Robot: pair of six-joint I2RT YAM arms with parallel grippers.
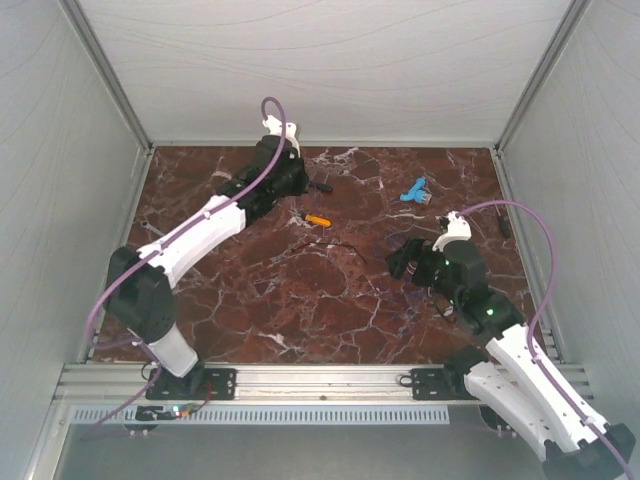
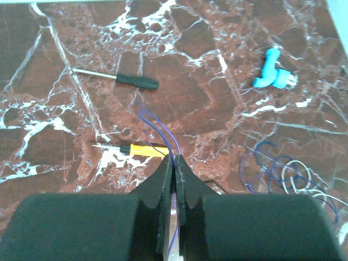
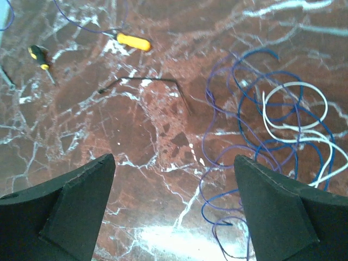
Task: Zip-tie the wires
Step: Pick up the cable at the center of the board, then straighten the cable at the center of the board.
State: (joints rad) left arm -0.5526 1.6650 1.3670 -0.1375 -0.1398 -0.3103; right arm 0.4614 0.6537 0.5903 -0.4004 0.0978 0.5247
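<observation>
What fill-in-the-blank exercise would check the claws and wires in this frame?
1. The left claw is ____ on a thin purple wire.
2. The right claw hangs ____ over the table, holding nothing.
3. One strand in the loose wire bundle is ____, not blue-purple.
Missing words: shut; open; white.

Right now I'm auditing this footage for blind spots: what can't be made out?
Left wrist: the left gripper hides where it pinches the strand.
Right wrist: the wires run off the right and bottom edges.
Top: wires too thin to trace.
Right wrist: black strip, too thin to identify.
</observation>
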